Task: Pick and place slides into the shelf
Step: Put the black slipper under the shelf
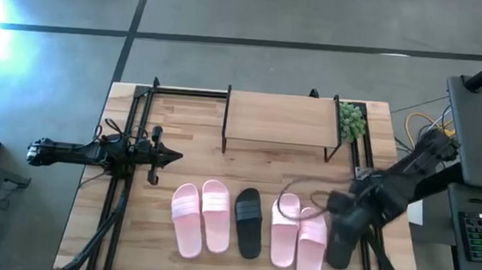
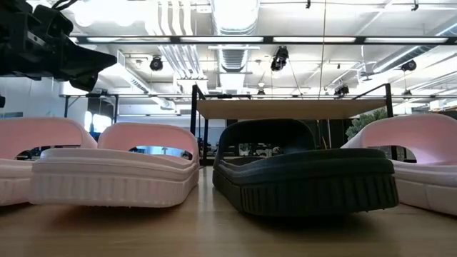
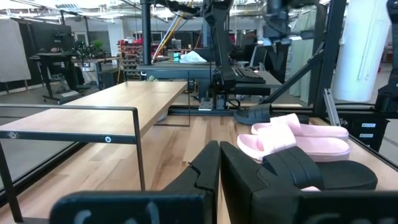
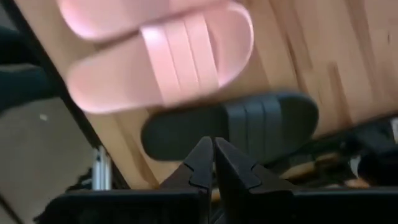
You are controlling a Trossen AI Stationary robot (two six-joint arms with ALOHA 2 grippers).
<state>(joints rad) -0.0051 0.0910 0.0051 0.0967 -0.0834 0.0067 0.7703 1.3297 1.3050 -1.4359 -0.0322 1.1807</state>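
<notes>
- Directly under the right gripper (image 4: 213,163), whose fingers are pressed together holding nothing, lies a black slide (image 4: 249,127), lengthwise along the table's right edge.
- Beside it, a pink slide (image 4: 168,53) lies parallel.
- Farther off stands the shelf (image 1: 278,119).
- The high view shows the left gripper (image 1: 170,155), shut, far left.

No readable text, label, brand, number or sign is shown on anything in these views, whether near either claw or farther off.

Matt rubbery slides (image 1: 202,218), pale wood shelf (image 1: 278,118) board, thin black metal legs
</notes>
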